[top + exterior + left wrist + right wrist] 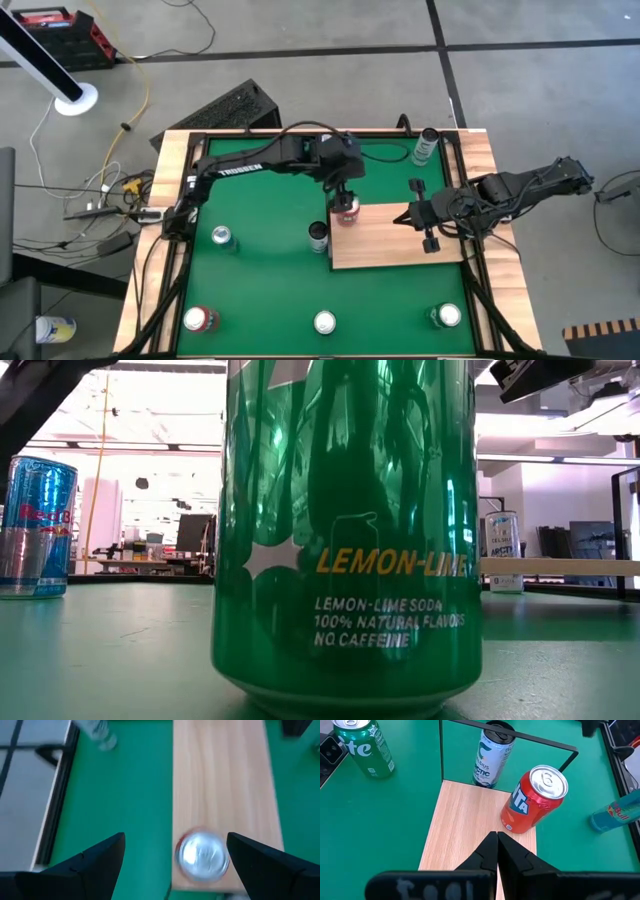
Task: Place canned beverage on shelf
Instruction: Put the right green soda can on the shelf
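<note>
can, the red fanta one [532, 800], stands upright at the shelf [390, 245] corner; i see my left gripper [172, 865] spread wide above it, right gripper [497, 852] pressed together over the board

Overhead and both wrist views share the shelf [400, 240].

The green table [270, 290] carries the wooden shelf [390, 245] on its right half. One red can [346, 209] stands on the shelf's far left corner. Directly on the table stand seven more cans: one pale can [318, 236] just beside the shelf, others along the edges.
</note>
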Robot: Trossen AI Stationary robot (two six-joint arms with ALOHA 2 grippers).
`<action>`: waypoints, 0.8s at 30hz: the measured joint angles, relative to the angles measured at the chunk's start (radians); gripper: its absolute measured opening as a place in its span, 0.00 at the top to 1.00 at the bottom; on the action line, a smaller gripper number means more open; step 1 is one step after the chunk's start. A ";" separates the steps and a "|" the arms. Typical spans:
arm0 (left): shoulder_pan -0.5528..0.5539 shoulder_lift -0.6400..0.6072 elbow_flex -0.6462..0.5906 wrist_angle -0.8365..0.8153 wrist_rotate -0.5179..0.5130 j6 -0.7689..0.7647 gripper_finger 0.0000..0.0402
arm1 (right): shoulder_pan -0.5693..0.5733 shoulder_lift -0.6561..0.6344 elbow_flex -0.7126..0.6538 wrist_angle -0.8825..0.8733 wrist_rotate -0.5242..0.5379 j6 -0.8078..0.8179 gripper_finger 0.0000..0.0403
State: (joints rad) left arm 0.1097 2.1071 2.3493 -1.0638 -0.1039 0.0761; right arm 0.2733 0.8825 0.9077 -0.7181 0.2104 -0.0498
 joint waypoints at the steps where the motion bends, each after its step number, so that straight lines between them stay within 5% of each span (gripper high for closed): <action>1: 0.000 -0.006 0.000 -0.043 -0.007 -0.007 0.17 | 0.000 0.000 0.000 0.000 0.000 0.000 0.92; 7: -0.026 -0.033 -0.003 -0.293 -0.131 -0.086 0.17 | 0.000 0.002 0.000 0.000 0.000 0.031 0.92; 14: -0.106 -0.198 -0.129 -0.349 -0.302 -0.169 0.17 | 0.000 0.002 0.000 0.002 0.000 0.018 0.92; 18: -0.139 -0.388 -0.350 -0.278 -0.332 -0.246 0.17 | 0.000 0.002 0.000 0.000 0.000 0.017 0.92; 24: -0.195 -0.774 -0.853 0.002 -0.302 -0.403 0.17 | 0.000 0.002 0.000 0.000 0.000 0.014 0.92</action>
State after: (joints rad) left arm -0.0852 1.3331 1.4961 -1.0615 -0.4062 -0.3274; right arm 0.2729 0.8842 0.9077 -0.7185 0.2100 -0.0355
